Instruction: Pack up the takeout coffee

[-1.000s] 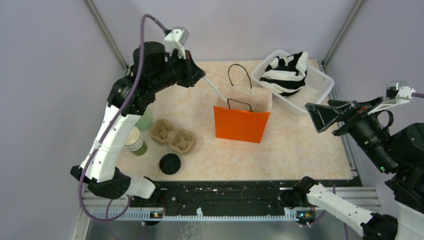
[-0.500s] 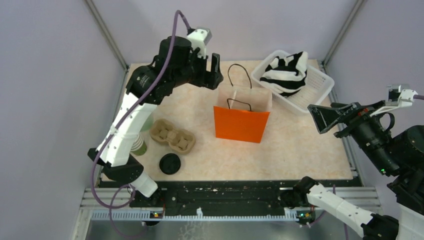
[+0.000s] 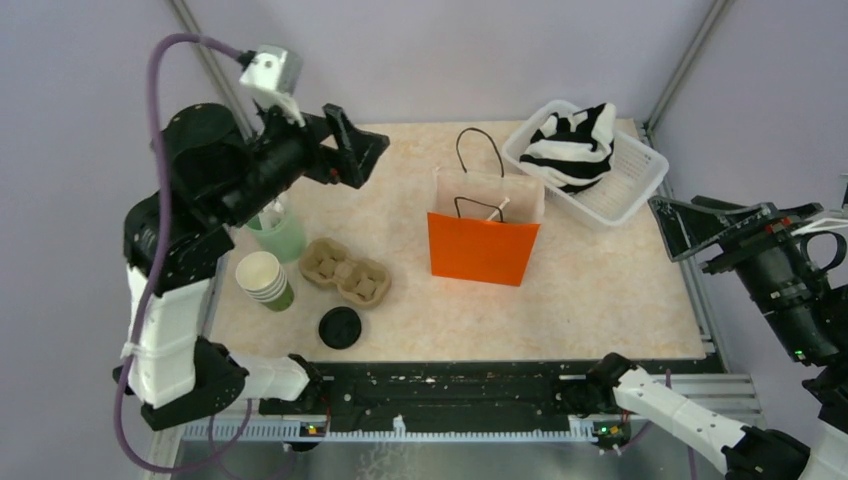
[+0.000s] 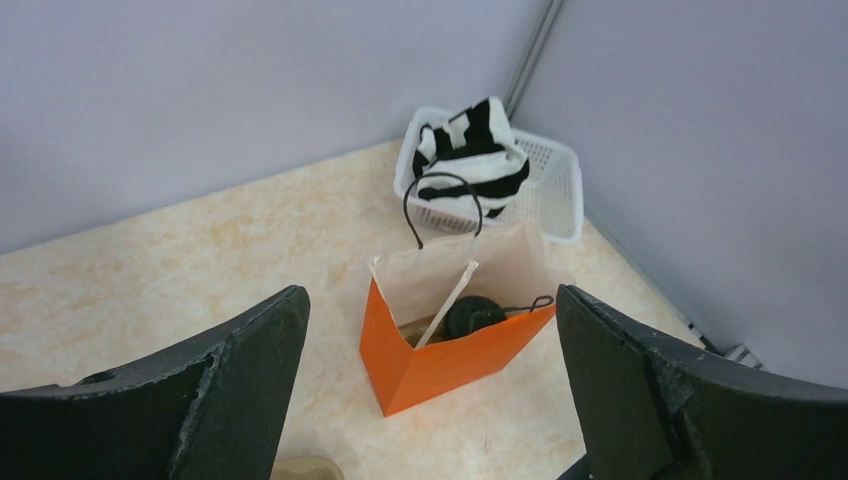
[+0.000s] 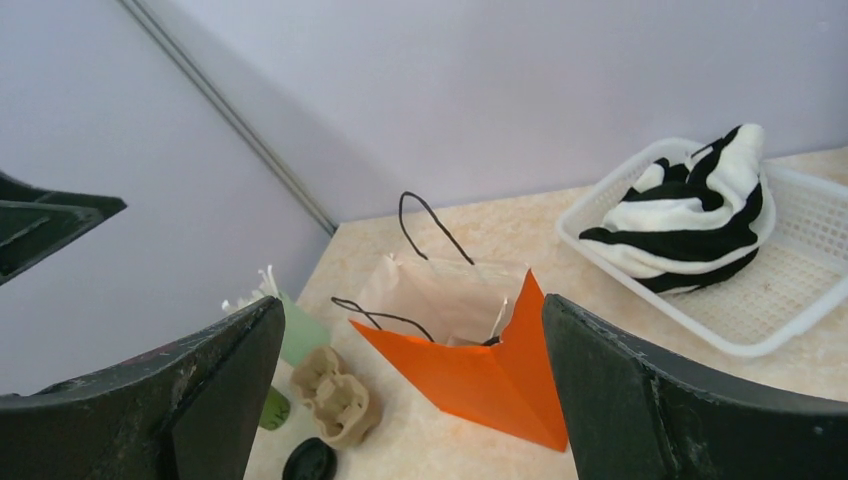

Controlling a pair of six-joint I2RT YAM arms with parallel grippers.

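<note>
Tabletop (image 3: 600,290): takeout coffee (image 4: 470,316) in orange bag (image 3: 483,250) (L gripper (image 3: 352,150), R gripper (image 3: 692,216) jaws apart).

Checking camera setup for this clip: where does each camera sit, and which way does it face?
Top external: above and behind the bases, looking down on the table; both arms show, left gripper and right gripper.
Left wrist: high at far left, looking down toward the orange bag; own open fingers.
Right wrist: off the right edge, facing left across the table; own open fingers.
Shared: all see the bag and white basket.
</note>
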